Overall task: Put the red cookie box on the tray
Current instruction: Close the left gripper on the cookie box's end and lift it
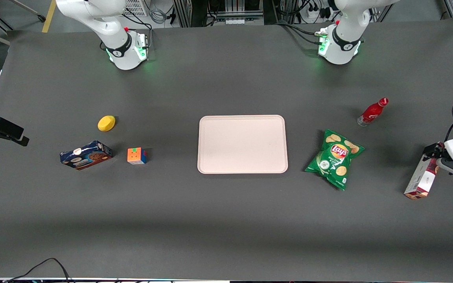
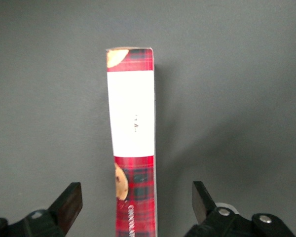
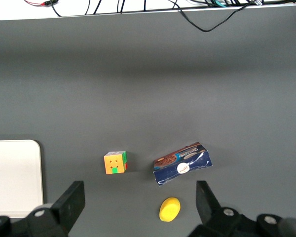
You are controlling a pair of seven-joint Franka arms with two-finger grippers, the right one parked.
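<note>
One long red cookie box [image 1: 421,181] stands on a narrow side at the working arm's end of the tabletop [image 1: 226,220], well apart from the tray [image 1: 243,144]. In the front view its long axis runs slantwise, one end nearer the front camera and the other end up under the pincer [image 1: 435,157], which sits right at that upper end. The arm reaches in from the table's edge with its wrist held low over the box. Between box and tray lie a green chip bag [image 1: 335,158] and, farther from the camera, a red bottle [image 1: 372,111]. Toward the parked arm's end sit a blue cookie box [image 1: 85,155], a colour cube [image 1: 136,156] and a yellow lump [image 1: 106,123].

From the left wrist view the red cookie box [image 2: 132,143] shows its plaid face with a white label, its long axis running straight away from the camera, between the two fingers [image 2: 69,203]. The pincer [image 2: 136,202] is spread wide, both fingers clear of the box with grey tabletop showing on each side.

From the right wrist view the tray's rounded corner [image 3: 15,175], the colour cube [image 3: 115,162], the blue cookie box [image 3: 182,162] and the yellow lump [image 3: 169,209] appear.
</note>
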